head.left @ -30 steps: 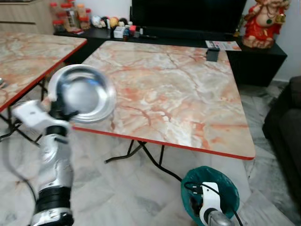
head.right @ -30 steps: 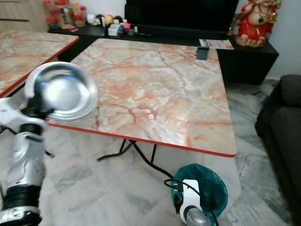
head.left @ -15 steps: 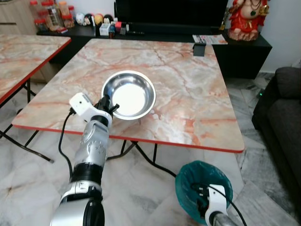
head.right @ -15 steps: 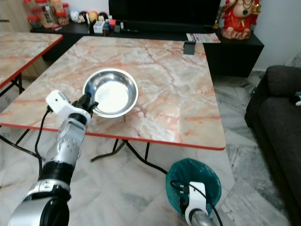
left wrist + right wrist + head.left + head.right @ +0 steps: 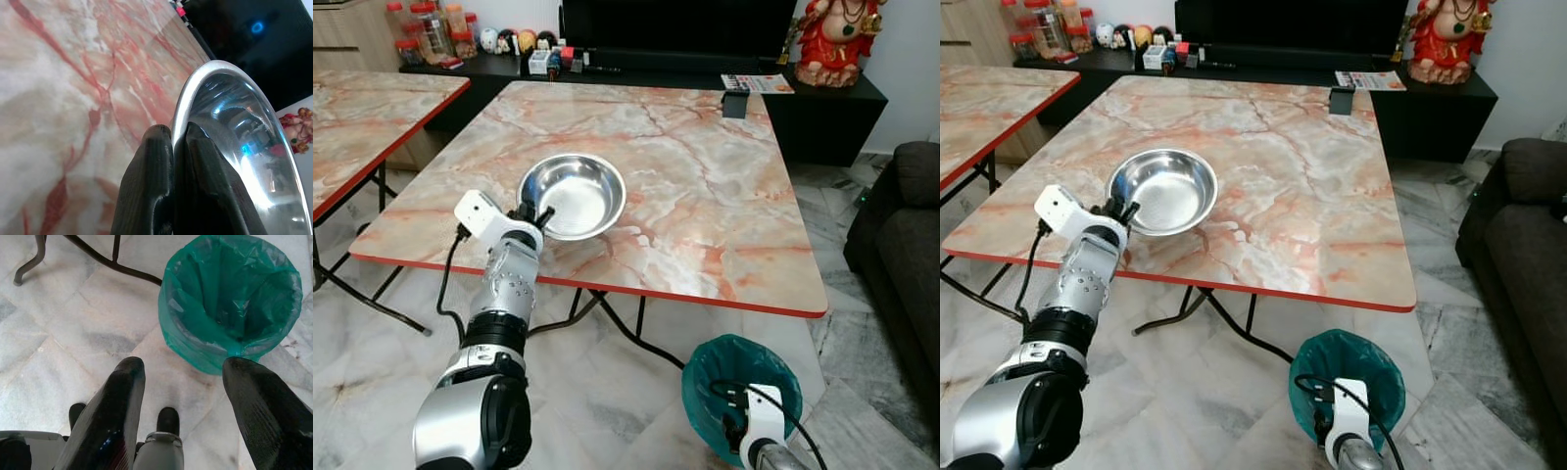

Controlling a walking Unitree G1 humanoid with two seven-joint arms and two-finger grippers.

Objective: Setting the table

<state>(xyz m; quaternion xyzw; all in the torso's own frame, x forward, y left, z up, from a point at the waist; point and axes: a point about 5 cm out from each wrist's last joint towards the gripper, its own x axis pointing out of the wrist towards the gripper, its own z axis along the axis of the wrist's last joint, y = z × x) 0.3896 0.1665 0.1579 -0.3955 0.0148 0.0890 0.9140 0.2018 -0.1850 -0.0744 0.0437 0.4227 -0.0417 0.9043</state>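
Observation:
A shiny steel bowl (image 5: 573,196) is held upright just above the front-left part of the marble table (image 5: 705,196), a little in from its red edge. My left gripper (image 5: 530,213) reaches over that edge and is shut on the bowl's near rim. In the left wrist view the two black fingers (image 5: 156,161) pinch the thin rim (image 5: 195,93) between them. My right gripper (image 5: 183,364) hangs low over the tiled floor, open, with nothing between its fingers.
A bin with a green liner (image 5: 739,377) stands on the floor right beside the right arm (image 5: 759,441). A second marble table (image 5: 362,117) is at the left, a dark sofa (image 5: 901,245) at the right. A small black object (image 5: 735,103) sits at the table's far edge.
The bowl was held up and tilted near the table's front-left corner; it is now held nearly level above the table top, with the left gripper still on its rim. The camera has shifted too.

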